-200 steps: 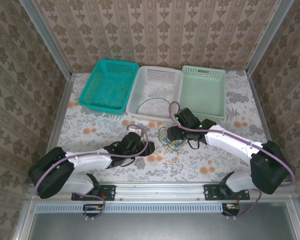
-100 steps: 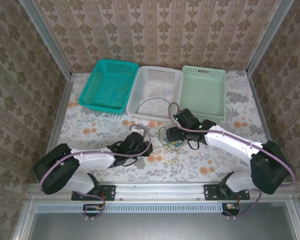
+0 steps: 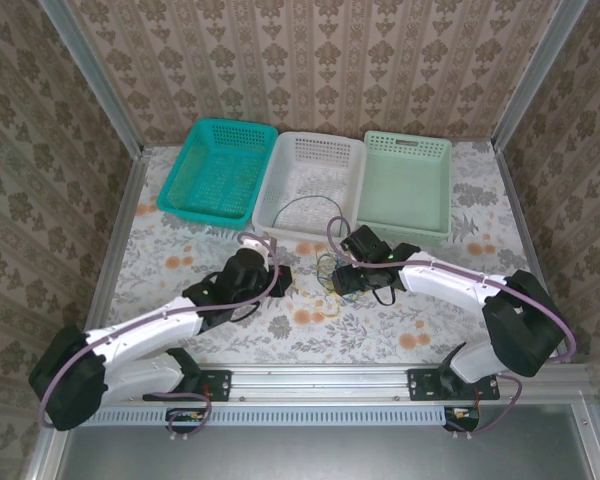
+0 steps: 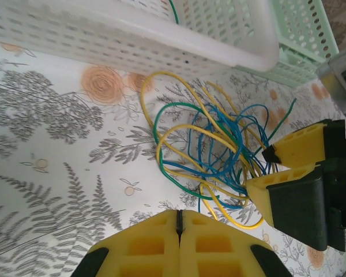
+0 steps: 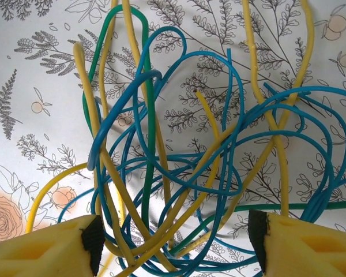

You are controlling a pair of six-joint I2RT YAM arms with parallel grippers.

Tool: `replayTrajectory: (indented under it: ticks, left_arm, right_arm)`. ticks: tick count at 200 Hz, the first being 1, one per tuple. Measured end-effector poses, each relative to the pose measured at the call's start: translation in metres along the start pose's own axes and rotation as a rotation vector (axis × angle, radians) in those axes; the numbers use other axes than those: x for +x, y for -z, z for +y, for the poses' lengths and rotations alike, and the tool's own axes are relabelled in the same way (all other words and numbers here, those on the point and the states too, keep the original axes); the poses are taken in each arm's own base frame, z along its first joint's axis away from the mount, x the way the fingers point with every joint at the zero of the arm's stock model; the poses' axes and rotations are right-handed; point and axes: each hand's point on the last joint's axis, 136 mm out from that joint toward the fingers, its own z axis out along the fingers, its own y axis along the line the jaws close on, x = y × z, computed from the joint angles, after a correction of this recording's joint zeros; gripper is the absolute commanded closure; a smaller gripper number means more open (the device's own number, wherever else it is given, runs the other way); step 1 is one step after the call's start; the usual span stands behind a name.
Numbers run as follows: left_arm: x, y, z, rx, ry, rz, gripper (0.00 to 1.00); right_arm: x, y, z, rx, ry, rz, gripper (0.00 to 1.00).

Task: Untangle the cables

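Now left claw [image 4: 179, 218] drawn back from cables [image 5: 148, 115], together; right claw [image 5: 174, 234] apart, straddling them.

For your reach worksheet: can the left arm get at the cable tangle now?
Probably yes: bare table lies between the shut left gripper and the cables; the open right gripper crowds the far side.

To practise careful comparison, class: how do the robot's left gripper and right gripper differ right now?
The left gripper is shut; the right gripper is open. The left gripper sits back from the cables; the right gripper straddles them. Both have yellow fingers.
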Motion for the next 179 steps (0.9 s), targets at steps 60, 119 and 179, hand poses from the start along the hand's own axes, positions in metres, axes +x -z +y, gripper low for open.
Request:
replayTrajectory:
  ticks: [60, 119, 179]
  left_arm:
    - [-0.019, 0.033, 0.021, -0.057, -0.015, -0.055, 1.00]
    - [-0.057, 0.075, 0.042, -0.133, -0.023, -0.166, 1.00]
    - [-0.073, 0.093, 0.054, -0.186, -0.047, -0.188, 1.00]
  right_arm:
    - [0.008, -0.013, -0.004, 0.022, -0.034, 0.044, 0.85]
    - [0.000, -0.009, -0.013, 0.036, -0.095, 0.019, 0.87]
    - [-0.005, -0.008, -0.014, 0.028, -0.124, 0.002, 0.67]
